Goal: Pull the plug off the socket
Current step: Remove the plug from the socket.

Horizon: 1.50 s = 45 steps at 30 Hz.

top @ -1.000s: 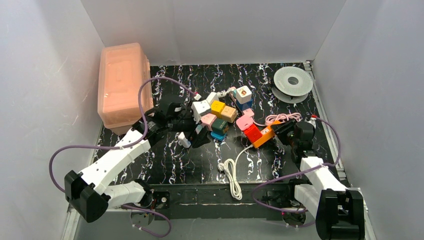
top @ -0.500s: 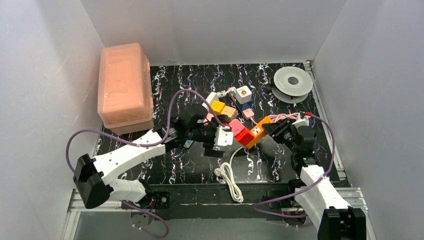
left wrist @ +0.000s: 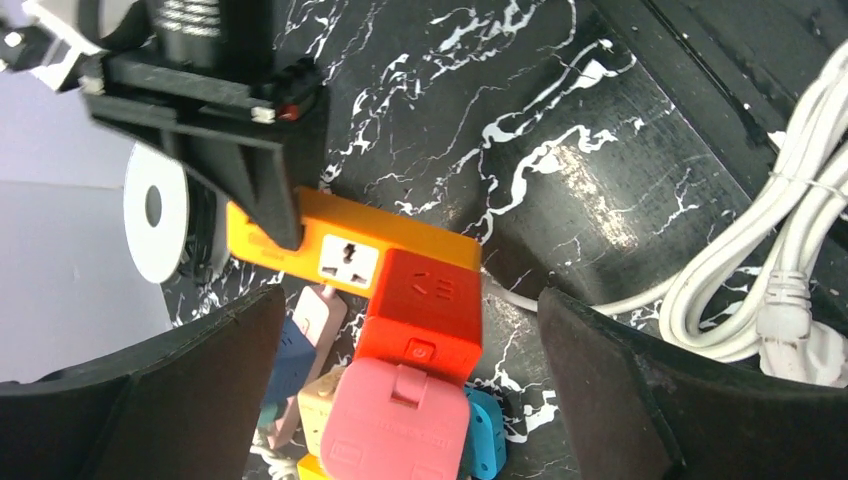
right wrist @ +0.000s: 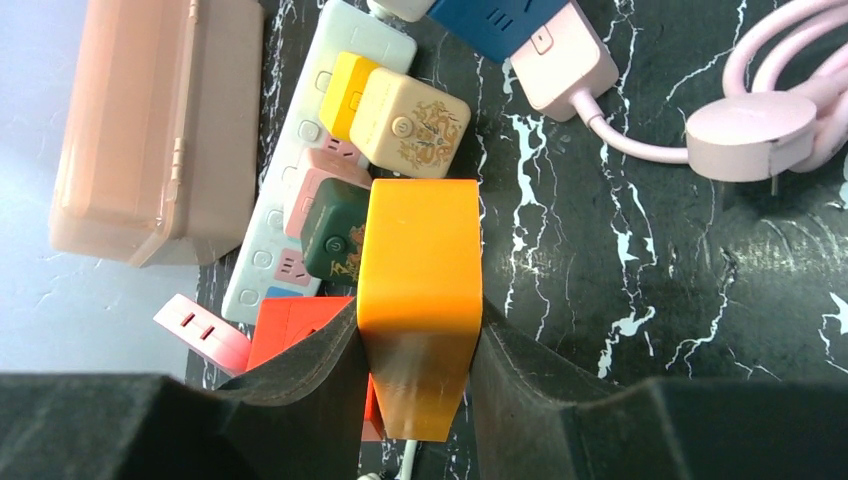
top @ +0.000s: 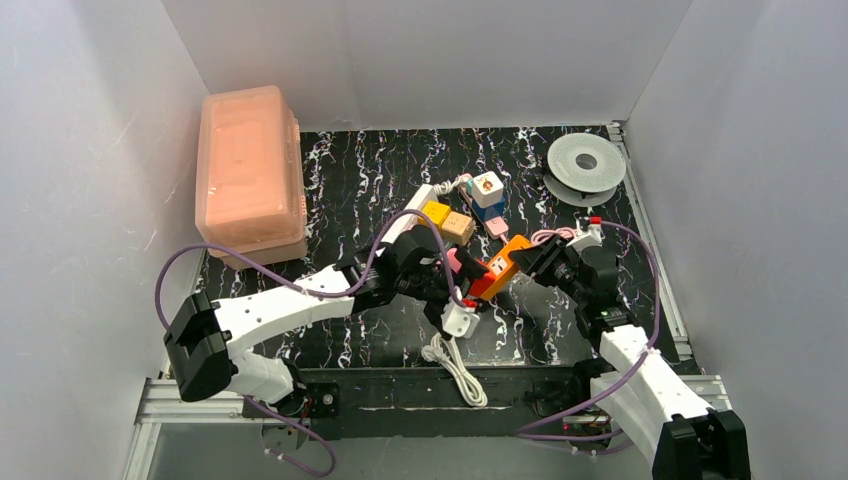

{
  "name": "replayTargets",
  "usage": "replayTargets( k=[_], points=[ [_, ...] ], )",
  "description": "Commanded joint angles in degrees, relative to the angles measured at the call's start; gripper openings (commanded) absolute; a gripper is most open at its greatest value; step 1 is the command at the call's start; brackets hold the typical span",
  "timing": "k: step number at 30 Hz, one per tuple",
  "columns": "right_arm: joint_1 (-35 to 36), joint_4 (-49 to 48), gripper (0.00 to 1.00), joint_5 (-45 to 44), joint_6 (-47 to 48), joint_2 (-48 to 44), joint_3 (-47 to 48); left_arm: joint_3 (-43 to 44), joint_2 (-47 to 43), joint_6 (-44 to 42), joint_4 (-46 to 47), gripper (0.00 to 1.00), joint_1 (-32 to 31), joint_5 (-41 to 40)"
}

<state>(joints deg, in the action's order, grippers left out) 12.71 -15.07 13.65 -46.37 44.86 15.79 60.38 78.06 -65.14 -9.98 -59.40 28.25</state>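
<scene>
Socket (right wrist: 330,70): long white strip, lies diag. near table centre, a bit toward the far edge. Far end shows in top view; near end hidden under L arm. Seated on it:
- yellow plug (right wrist: 350,95)
- beige plug (right wrist: 410,122), touching the yellow one
- dk green plug (right wrist: 335,240), further down the row

R hand (right wrist: 420,350): clamped on one end of the orange block (right wrist: 420,250). Block sits near the strip, on its right-edge side. Red block (left wrist: 420,310) touches the orange block's other end, and a pink plug (left wrist: 395,425) sits against the red one.

L hand (left wrist: 408,300): fingers wide apart, one on either side of red block + pink plug. No contact seen.

Slim pink bar (right wrist: 200,332) just beside a blue block. White cord bundle (top: 455,360) at near edge, centre. Salmon lidded box (top: 248,175) in far-left corner. Grey spool (top: 586,163) in far-right corner.
</scene>
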Motion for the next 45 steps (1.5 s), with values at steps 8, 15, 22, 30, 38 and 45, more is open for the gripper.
replayTargets(
  k=[8,15,22,30,38,45],
  points=[
    [2.7,0.7,0.01,0.7,0.9,1.6,8.3,-4.9,0.6,-15.1,-0.6,0.98,-2.4,-7.2],
    [5.7,3.5,0.01,-0.6,2.3,1.2,10.0,-6.8,2.6,-16.1,9.6,0.98,-3.2,-11.9],
    [6.7,4.5,0.01,-0.6,2.0,0.7,11.1,-7.9,2.7,-17.9,6.8,0.98,-3.3,-13.0],
    [8.1,8.0,0.01,0.9,2.0,-1.8,13.0,-8.5,4.9,-20.3,9.6,0.61,-3.2,-18.8],
    [9.7,16.7,0.01,-4.8,7.9,-2.7,13.1,-7.5,-1.4,-18.3,3.8,0.09,-3.2,-20.7],
    [10.2,22.0,0.01,-13.3,12.7,-2.0,13.2,-9.2,-11.0,-16.5,-2.5,0.08,-3.2,-21.8]
  ],
)
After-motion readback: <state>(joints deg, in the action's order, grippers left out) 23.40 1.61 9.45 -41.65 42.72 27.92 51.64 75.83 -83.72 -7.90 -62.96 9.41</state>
